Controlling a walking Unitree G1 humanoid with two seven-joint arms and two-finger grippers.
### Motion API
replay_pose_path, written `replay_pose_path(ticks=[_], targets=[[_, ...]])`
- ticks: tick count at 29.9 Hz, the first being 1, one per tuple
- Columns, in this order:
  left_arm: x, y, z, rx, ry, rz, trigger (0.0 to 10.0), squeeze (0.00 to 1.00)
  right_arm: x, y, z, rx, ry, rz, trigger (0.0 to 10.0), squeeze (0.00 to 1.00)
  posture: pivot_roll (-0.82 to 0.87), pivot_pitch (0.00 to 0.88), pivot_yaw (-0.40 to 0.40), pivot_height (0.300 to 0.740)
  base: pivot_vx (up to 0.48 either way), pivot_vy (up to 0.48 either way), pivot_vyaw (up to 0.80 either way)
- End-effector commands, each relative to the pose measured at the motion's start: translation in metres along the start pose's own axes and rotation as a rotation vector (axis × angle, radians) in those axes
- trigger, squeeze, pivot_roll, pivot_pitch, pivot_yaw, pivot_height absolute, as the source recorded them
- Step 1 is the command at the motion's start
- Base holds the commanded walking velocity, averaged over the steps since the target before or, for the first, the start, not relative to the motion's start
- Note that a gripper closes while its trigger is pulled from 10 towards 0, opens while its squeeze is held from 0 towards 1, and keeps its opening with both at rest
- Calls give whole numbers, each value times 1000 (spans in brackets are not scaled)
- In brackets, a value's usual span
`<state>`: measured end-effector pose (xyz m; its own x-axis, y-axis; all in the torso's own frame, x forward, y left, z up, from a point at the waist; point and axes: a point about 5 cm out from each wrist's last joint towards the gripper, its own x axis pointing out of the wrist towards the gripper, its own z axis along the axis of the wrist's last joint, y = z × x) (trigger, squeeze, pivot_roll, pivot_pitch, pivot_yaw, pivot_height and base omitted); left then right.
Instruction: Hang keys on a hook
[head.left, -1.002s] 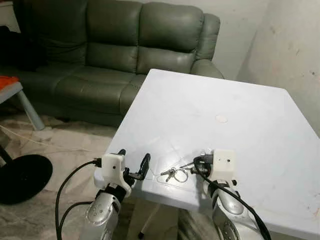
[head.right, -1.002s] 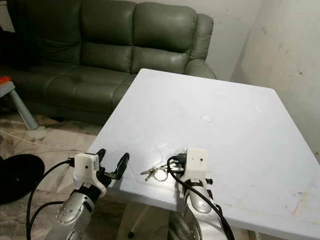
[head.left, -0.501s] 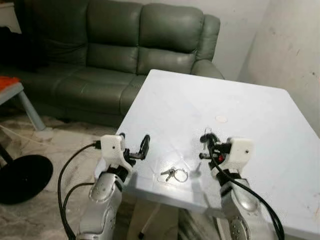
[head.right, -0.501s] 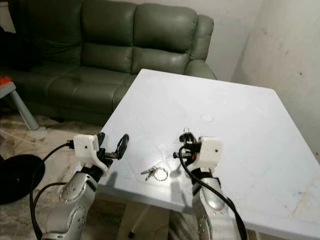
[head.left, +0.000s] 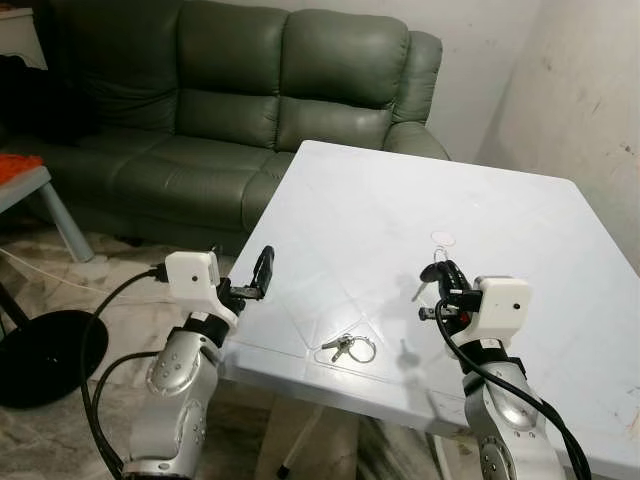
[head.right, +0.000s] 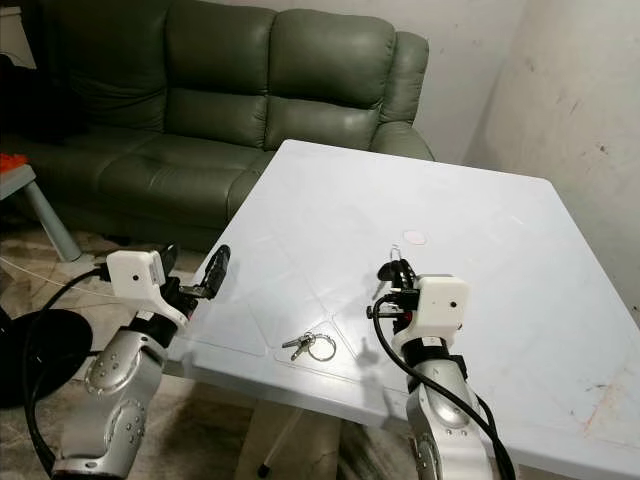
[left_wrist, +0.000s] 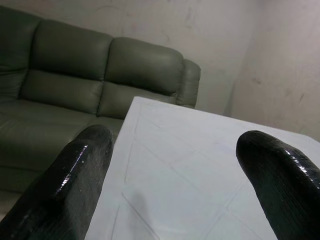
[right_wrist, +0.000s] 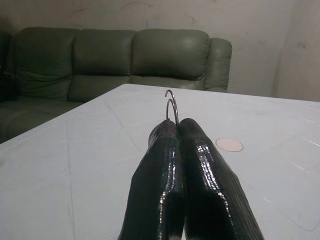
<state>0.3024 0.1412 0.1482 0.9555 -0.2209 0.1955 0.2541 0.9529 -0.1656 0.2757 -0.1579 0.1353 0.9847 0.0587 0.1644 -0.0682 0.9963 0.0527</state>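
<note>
Presently on view: one bunch of keys (head.left: 347, 348), lying flat on the white table (head.left: 520, 250) close to its near edge, between the two arms and touching neither.

Item, keys: a few small metal keys on a thin wire ring. Likely light, stiff and hard, inclined to skid on the smooth tabletop and to jingle loose if nudged. Lying so flat, they offer little to pinch. Best hold, by my guess, is the ring itself or the shank of one key, taken from above with the fingertips closing across it.

Item, right gripper (right_wrist: 176, 131): raised above the table, beyond the keys and to their right, fingers pressed together on a small wire hook (right_wrist: 171, 104) whose curved end stands up past the tips.

Item, left gripper (head.left: 240, 276): held level at the table's left edge, fingers spread wide, nothing between them.

Item, surroundings: a green sofa (head.left: 230, 100) behind the table; a small round mark (head.left: 442, 238) on the tabletop.
</note>
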Motion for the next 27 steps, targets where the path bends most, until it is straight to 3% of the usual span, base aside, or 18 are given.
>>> replay_pose_path(ticks=[1,12,21,27], targets=[[4,4,1,5,11,7,10000,0,2,-2,2,-14,-1,-8,10000,0,-24,0,-52,740,0,0,0],[7,4,-3,-5,41,14,10000,0,3,-4,0,-18,1,-23,10000,0,-30,0,-51,740,0,0,-680],[7,3,-3,-29,49,22,10000,0,2,-2,-1,-25,4,-18,10000,0,-28,0,-52,740,0,432,-756],[8,0,-5,-35,62,24,10000,0,2,-1,-2,-25,11,-13,10000,0,-28,0,-54,740,0,0,-751]])
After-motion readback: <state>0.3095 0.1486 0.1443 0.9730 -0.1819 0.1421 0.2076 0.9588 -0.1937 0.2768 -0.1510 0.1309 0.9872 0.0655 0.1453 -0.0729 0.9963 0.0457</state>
